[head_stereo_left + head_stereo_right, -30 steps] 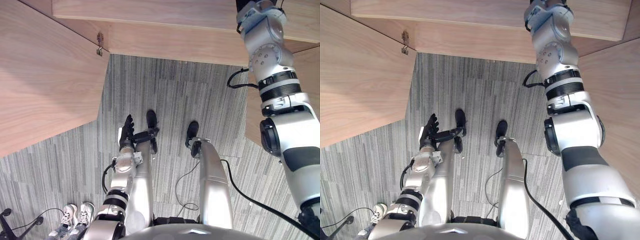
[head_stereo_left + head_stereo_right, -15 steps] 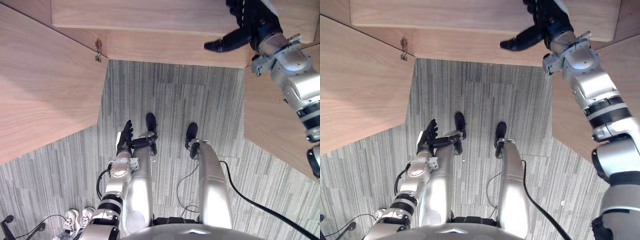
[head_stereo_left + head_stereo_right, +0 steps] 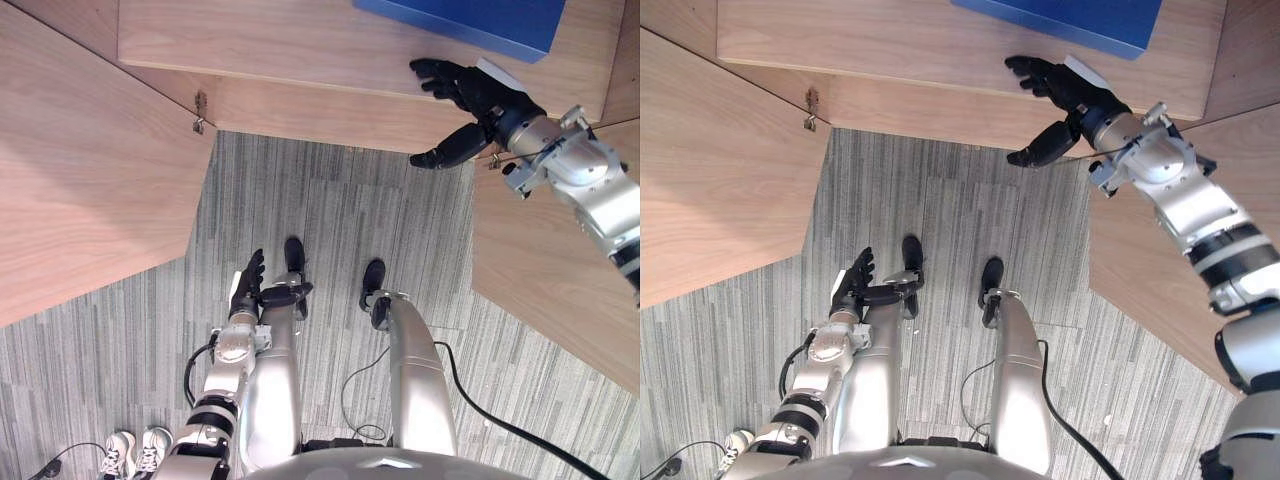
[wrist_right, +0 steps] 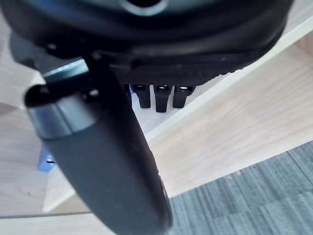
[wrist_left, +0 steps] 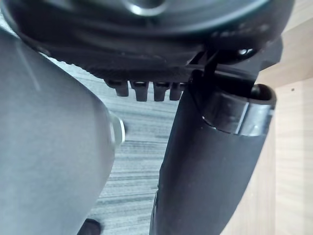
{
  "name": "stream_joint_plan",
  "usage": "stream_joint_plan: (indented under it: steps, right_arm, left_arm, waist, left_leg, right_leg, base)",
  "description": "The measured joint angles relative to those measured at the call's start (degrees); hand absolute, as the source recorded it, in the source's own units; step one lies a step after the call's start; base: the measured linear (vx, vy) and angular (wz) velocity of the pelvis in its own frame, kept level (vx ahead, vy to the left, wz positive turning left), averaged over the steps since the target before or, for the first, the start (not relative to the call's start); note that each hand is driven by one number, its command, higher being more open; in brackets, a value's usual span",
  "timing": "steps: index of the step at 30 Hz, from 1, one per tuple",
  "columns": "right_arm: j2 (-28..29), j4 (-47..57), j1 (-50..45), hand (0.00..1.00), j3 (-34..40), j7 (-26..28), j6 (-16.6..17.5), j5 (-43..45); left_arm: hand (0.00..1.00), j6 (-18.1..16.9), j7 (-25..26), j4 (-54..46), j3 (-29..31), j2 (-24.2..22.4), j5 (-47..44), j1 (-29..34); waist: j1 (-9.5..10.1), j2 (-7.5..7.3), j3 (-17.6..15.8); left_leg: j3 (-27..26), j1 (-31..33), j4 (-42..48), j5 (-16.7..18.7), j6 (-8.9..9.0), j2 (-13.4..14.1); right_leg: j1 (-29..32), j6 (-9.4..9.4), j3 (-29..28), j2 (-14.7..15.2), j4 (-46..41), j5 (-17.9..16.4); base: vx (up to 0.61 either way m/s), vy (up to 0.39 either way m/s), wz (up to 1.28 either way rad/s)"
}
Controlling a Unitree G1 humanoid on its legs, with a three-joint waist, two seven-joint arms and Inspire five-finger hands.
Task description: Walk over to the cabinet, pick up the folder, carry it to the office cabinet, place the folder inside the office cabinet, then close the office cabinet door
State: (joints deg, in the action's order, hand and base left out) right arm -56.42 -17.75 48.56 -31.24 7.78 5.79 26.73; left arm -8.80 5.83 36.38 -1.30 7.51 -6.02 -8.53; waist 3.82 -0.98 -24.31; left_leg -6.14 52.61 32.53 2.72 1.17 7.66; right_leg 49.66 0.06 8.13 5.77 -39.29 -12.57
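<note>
Folder (image 3: 470,20), blue, lies flat on the cabinet shelf (image 3: 300,50), a little back from the front edge; placement judged complete. Right hand (image 3: 478,100) hovers at the shelf's front edge, just short of the folder and apart from it, fingers spread and straight, thumb held out below, nothing held. Contact between fingertips and shelf cannot be determined. Left hand (image 3: 247,285) hangs low by the robot's side above the floor (image 3: 330,220), fingers straight and relaxed, empty. Left door (image 3: 90,170) stands swung wide on its hinge (image 3: 200,110); right door (image 3: 550,270) is likewise open, just beside the right arm. Step in hand, as judged: closing up. Recommended: draw the right hand clear of the shelf first, then set flat fingers on the outer face of the door near its free edge and push in a steady arc. Risk: an arm left in the opening would be caught by the door.
</note>
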Motion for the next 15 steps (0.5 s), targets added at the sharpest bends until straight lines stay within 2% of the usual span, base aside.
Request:
stream_joint_plan:
  steps: [1,3,6,11,15]
  right_arm:
    - [1.33,1.20,-2.01,0.00,2.25,-1.08,0.04,-0.75]
    - [8.06,5.47,-8.19,0.00,9.62,-5.38,0.12,-4.80]
    - [13.53,9.40,-10.65,0.00,14.53,-10.39,0.23,-11.23]
    - [18.46,14.45,-11.78,0.00,20.86,-17.66,1.05,-23.69]
    - [20.26,15.25,-11.88,0.00,21.69,-21.04,0.94,-33.04]
  left_arm:
    - [1.00,0.00,0.10,0.00,0.01,-0.02,0.00,0.00]
    - [1.00,0.06,0.57,0.01,0.08,-0.02,0.01,0.01]
    - [1.00,0.03,1.42,-0.21,0.51,-0.54,0.54,0.00]
    - [1.00,0.01,2.77,-0.65,1.07,-1.28,1.52,0.00]
    - [1.00,0.01,3.83,-0.83,2.43,-2.18,2.16,0.00]
  waist:
    - [0.06,0.00,0.00]
    - [-0.09,0.00,0.00]
    - [-0.19,0.00,0.00]
    - [0.07,0.00,0.00]
    - [0.10,0.00,0.00]
  left_leg:
    - [-0.03,0.00,-0.06,0.00,0.00,0.00]
    - [-0.42,-0.03,-0.21,0.02,-0.03,0.13]
    - [-0.69,-0.13,-0.18,0.13,-0.18,0.26]
    - [-0.74,-0.02,0.74,0.70,-0.49,0.32]
    - [-0.74,0.11,0.99,0.81,-0.65,0.27]
  right_leg:
    - [0.00,0.03,-0.01,-0.01,0.08,0.02]
    - [0.04,0.16,-0.22,-0.10,0.38,0.12]
    - [0.03,0.36,-0.49,-0.18,0.42,0.25]
    - [-0.03,0.41,-0.65,-0.16,0.26,0.23]
    - [-0.03,0.43,-0.62,-0.05,0.16,0.22]
  base:
    - [0.03,0.001,-0.03]
    - [0.04,0.001,-0.05]
    - [0.04,0.006,-0.05]
    - [0.00,0.001,-0.01]
    - [0.00,0.000,0.00]
